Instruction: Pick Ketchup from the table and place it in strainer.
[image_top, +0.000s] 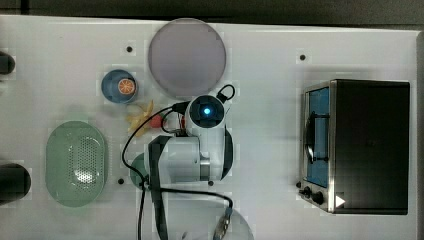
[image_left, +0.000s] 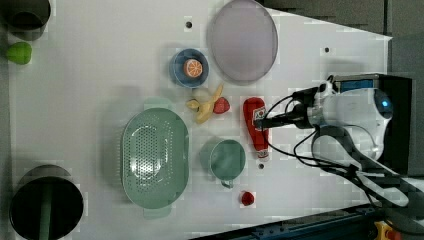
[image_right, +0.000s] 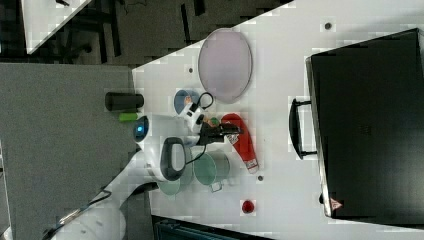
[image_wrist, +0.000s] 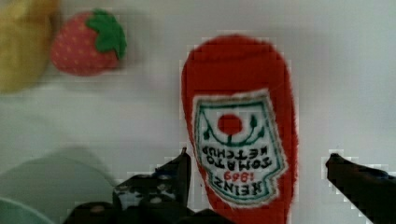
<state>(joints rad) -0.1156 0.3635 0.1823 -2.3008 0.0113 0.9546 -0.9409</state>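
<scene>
Two black fingers (image_wrist: 180, 175) of the gripper (image_wrist: 257, 170) stand wide open, one on each side of the Ketchup (image_wrist: 239, 135), holding nothing. It lies on the table beside the strawberry (image_wrist: 86, 44).

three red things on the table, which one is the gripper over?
The Ketchup, the long red bottle with the white label. The open gripper straddles it in the wrist view. The strawberry and the round red piece lie apart from it.
</scene>
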